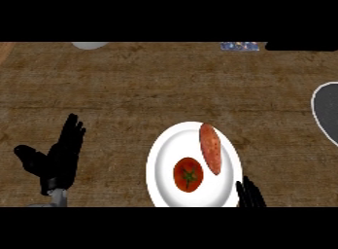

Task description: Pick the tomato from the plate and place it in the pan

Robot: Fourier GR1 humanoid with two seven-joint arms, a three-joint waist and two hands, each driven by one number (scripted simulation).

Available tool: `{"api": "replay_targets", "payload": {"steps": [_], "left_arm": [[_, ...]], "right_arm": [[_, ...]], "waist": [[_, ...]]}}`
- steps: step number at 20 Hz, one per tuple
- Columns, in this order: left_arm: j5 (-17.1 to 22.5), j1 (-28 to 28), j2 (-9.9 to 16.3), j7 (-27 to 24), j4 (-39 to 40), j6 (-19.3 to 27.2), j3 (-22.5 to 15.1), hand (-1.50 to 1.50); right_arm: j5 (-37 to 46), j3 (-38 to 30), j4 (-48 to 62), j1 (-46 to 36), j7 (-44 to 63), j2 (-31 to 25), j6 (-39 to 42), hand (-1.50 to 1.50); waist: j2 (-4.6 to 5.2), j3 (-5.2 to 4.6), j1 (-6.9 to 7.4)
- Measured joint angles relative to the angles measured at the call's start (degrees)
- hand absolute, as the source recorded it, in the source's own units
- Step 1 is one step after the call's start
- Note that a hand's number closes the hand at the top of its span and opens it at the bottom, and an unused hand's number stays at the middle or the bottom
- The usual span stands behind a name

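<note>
In the head view, a round white plate [160, 160] with a smooth, glossy face lies on the counter near the lower middle, its bottom rim cut by the frame's edge. On it sits the round red tomato [188, 174], smooth-skinned, with a small dark green star-shaped stem scar facing up; it rests in the lower middle of the plate. Just beside it, up and to the right, lies a long reddish-orange sweet potato [211, 148], tapered at both ends with a rough, mottled skin, running along the plate's right side.

At the right edge, a dark grey round pan [335, 116] with a pale thin rim and a finely speckled matte floor is only partly in view, well apart from the plate.

The black left hand [59, 160] stands at the lower left on its grey forearm, fingers straight and pointing up, thumb spread out to the side, touching nothing. Only the dark fingertips of the right hand [249, 193] show at the lower edge, just beside the plate's right rim; they look straight and hold nothing.

The counter [129, 87] is brown wood with a streaked, weathered grain. At its far edge sit a pale rounded object [90, 45], a small blue patterned item [239, 46] and a black shape [304, 46], each cut off.
</note>
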Motion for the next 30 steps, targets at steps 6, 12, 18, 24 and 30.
{"api": "replay_targets", "payload": {"steps": [6, 12, 18, 24, 30], "left_arm": [[-0.1, -0.3, -0.3, 0.7, 0.4, -0.1, -0.2, 0.0], [-0.3, -0.4, -0.7, 1.0, 0.6, -0.1, -0.5, 0.0], [-0.4, 0.1, -0.4, 3.5, -0.5, 0.2, -0.1, 0.0], [-1.2, 0.5, -1.7, 0.7, 0.9, -0.4, 0.5, 0.0], [-2.0, 0.8, -2.0, 1.6, 0.2, -0.1, 0.5, 0.0]], "right_arm": [[9.9, 1.5, -5.7, -9.8, 18.7, 0.1, 17.7, -1.5], [8.9, 3.9, -5.1, -21.5, 34.7, 0.2, 35.7, -1.5], [0.3, 4.2, -2.8, -32.1, 44.3, 0.2, 45.7, -1.5], [-2.5, 3.6, 1.6, -37.0, 44.8, 0.2, 42.4, -1.5], [-1.8, 4.1, 6.2, -39.1, 44.1, 0.1, 36.9, -1.5]], "waist": [[-0.25, 0.19, 0.49], [-0.47, 0.39, 0.66], [-0.78, 0.48, 0.01], [-1.05, 0.65, -0.48], [-1.09, 0.68, -0.6]]}}
